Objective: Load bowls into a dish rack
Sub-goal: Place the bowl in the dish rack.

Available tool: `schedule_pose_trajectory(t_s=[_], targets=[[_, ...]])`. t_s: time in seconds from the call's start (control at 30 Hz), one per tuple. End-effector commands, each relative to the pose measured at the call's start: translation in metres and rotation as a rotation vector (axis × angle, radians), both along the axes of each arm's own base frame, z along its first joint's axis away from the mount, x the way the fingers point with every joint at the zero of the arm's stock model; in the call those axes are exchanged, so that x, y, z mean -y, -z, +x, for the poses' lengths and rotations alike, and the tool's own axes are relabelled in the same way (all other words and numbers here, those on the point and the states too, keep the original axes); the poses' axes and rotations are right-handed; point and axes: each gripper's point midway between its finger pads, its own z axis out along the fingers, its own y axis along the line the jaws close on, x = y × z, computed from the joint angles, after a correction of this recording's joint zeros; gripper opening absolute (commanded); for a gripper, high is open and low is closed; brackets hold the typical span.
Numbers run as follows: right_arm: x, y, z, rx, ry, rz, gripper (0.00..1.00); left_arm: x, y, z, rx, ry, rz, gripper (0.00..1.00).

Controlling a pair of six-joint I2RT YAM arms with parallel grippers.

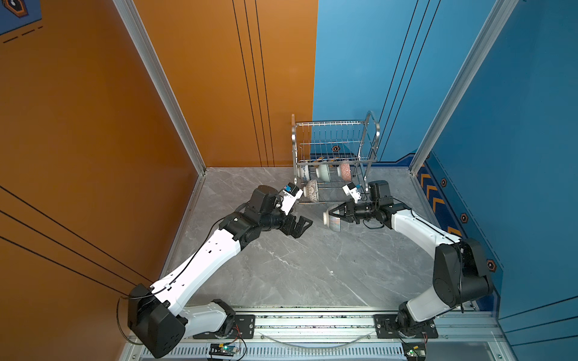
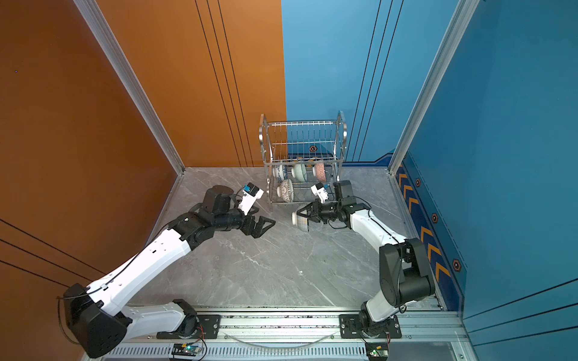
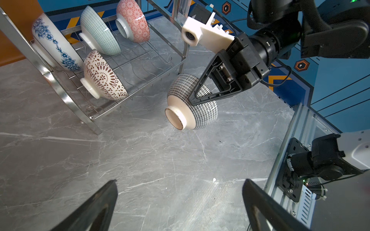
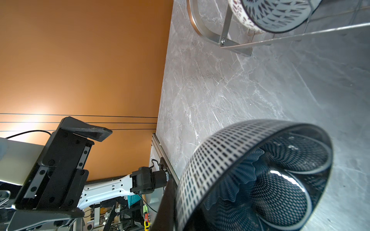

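The steel dish rack [image 1: 369,137] [image 2: 266,175] [image 3: 60,88] stands at the back of the table. Its lower shelf holds several bowls on edge: a blue-floral one [image 3: 54,44], a pale green one [image 3: 100,32], a reddish-pink one [image 3: 133,20] and, in front, a brown leaf-patterned one [image 3: 104,78] [image 1: 312,190]. My right gripper [image 1: 334,215] [image 2: 301,215] [image 3: 193,100] is shut on the rim of a dash-patterned bowl [image 3: 202,118] [image 4: 220,156] with a navy petal inside, held on its side above the table just in front of the rack. My left gripper [image 1: 301,226] [image 2: 266,226] [image 3: 180,181] hangs open and holds nothing, left of that bowl.
The grey marble table [image 1: 297,265] is bounded by an orange wall [image 1: 93,140] on the left, a half orange, half blue wall [image 1: 516,140] behind and a blue wall on the right. An aluminium rail [image 1: 312,322] with both arm bases runs along the front edge.
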Motion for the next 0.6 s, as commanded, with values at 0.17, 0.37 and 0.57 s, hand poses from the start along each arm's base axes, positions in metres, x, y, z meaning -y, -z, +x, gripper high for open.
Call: schedule_pose_trajectory(t_s=[0.17,0.37,0.57], targets=[[-0.0001,-0.0224,0.0046,0.077,-0.043,0.029,0.0,0.0013,0.0014,-0.0047,0.021,0.019,0.008,0.98],[0.0001,-0.0223,0.0031,0.082,-0.053,0.031,0.0,-0.0005,-0.0033,-0.0063,0.039,0.015,0.004,0.98],[-0.0004,-0.0223,0.0043,0.097,-0.06,0.036,0.0,-0.0027,-0.0018,-0.0046,0.054,0.0,0.014,0.98]])
